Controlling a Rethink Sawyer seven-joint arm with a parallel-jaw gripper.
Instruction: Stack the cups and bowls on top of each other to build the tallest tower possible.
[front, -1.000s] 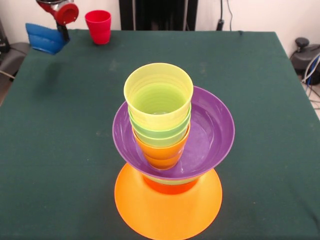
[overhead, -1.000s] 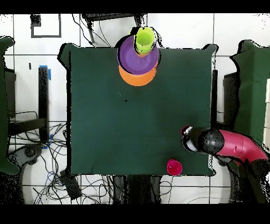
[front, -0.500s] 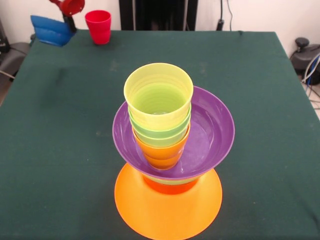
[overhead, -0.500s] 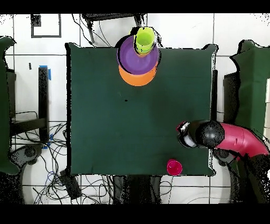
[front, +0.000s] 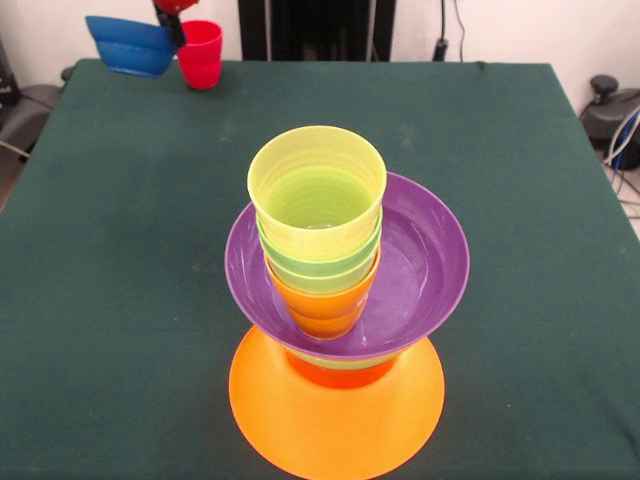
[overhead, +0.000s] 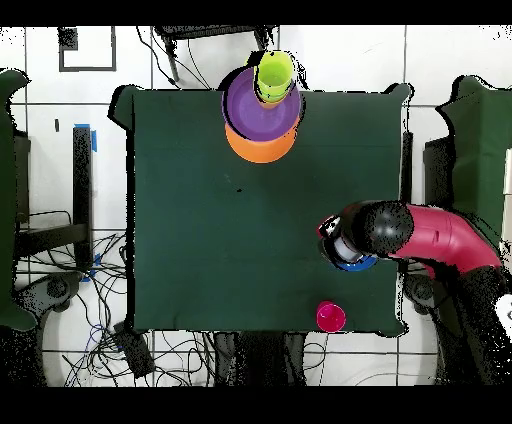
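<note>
Tower (front: 337, 330): inverted wide orange bowl (front: 336, 420) as base, red-orange bowl (front: 338, 373) on it, purple bowl (front: 420, 265) upright above.
Purple bowl's contents: nested cups, orange (front: 322, 300), green, pale yellow (front: 316, 188) topmost.
Gripper (front: 172, 12): clamped on the blue bowl (front: 130, 46), raised off the table (front: 120, 250).
Red cup (front: 200, 52): upright, far edge, beside the blue bowl.

A robotics lab: green-clothed table (front: 520, 200), cables (overhead: 180, 345) strewn over tiled floor (overhead: 60, 150).
</note>
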